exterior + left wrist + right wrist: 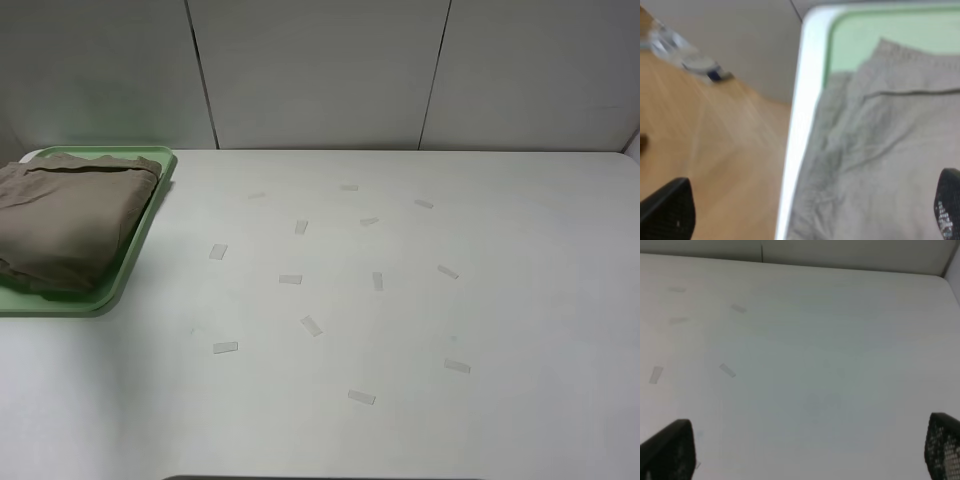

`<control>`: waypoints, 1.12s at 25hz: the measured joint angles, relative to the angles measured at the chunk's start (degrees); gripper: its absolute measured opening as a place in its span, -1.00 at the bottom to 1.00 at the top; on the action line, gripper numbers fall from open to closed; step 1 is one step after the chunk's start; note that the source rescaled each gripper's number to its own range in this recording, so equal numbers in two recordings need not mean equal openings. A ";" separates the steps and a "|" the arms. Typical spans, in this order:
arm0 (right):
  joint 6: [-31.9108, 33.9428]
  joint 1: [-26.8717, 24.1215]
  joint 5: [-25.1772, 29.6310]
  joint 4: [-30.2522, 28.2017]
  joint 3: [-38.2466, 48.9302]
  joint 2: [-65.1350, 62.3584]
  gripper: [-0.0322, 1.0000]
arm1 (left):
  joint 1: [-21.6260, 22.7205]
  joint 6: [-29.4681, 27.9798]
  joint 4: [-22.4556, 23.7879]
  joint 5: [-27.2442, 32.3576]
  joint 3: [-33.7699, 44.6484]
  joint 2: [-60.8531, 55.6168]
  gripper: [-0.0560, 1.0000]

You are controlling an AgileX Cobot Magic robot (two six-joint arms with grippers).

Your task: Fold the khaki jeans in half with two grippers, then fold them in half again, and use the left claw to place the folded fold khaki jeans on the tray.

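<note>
The bench (400,330) is the big picture here, broad and white, and nearly all of it lies bare apart from small strips of pale tape (311,325) scattered across its middle, well apart from the tray. Over at the bench's far left corner sits the tray (158,195), pale green, and on it the khaki jeans (70,225) lie folded into a compact bundle, covering most of the tray's floor. So by the look of it, both folds are made and the placing is done; little seems left beyond clearing the arms away.

The left hand (805,210) hangs above the jeans at the tray's outer edge, jaws spread wide, nothing between them. The wrist view is blurred, so whether the cloth spills slightly past the rim I can't say for sure. The right hand (805,447) hovers over bare bench, also wide and empty. Nothing stands in the way near the tray.
</note>
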 joint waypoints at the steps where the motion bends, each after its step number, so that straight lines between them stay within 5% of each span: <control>1: 0.00 0.00 0.00 0.00 0.00 0.00 1.00 | 0.00 -0.72 1.07 -1.35 1.49 -2.40 0.98; 8: 0.00 0.00 0.00 0.00 0.00 0.00 1.00 | 0.00 -4.37 3.07 -5.04 10.32 -18.99 0.98; 13: 0.00 0.00 0.00 0.00 0.00 0.00 1.00 | 0.00 -4.39 -0.47 -4.58 14.04 -32.20 0.98; 17: 0.00 0.00 0.00 0.00 0.00 0.00 1.00 | 0.00 0.51 -5.81 -1.11 15.92 -43.39 0.98; 24: 0.00 0.00 0.00 0.00 0.00 0.00 1.00 | 0.00 17.24 -22.29 7.50 17.55 -59.21 0.98; 28: 0.00 0.00 0.00 0.00 0.00 0.00 1.00 | -2.85 18.87 -27.30 13.59 17.55 -64.65 0.98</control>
